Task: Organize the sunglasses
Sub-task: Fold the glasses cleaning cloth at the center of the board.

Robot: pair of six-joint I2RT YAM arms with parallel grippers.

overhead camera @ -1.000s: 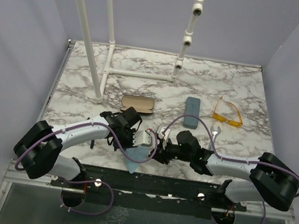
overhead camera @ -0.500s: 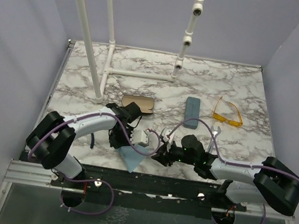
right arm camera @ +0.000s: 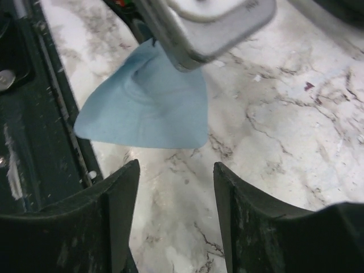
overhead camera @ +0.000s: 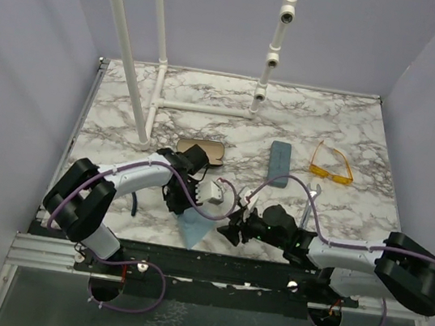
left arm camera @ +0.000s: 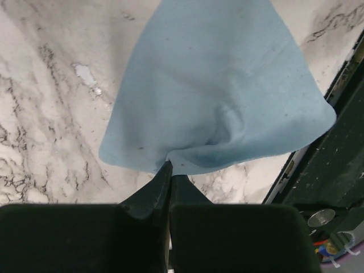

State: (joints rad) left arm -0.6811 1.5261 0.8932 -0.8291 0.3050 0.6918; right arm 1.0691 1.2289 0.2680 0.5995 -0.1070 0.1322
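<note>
Marble table [overhead camera: 354, 126] | my left gripper [left arm camera: 169, 170] pinches blue cloth [left arm camera: 222, 96], right gripper [right arm camera: 176, 176] jaws apart, empty | yellow sunglasses [overhead camera: 332, 165] lie loose near blue-grey case [overhead camera: 280, 163] — organizing hardly begun, I judge.

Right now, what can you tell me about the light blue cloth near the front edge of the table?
The light blue cloth is thin, soft fabric, plain with faint specks. The left gripper is shut on one pinched edge, holding it up in a peak; the rest drapes onto the marble table beside the dark front rail. The open right gripper does not touch it.
</note>
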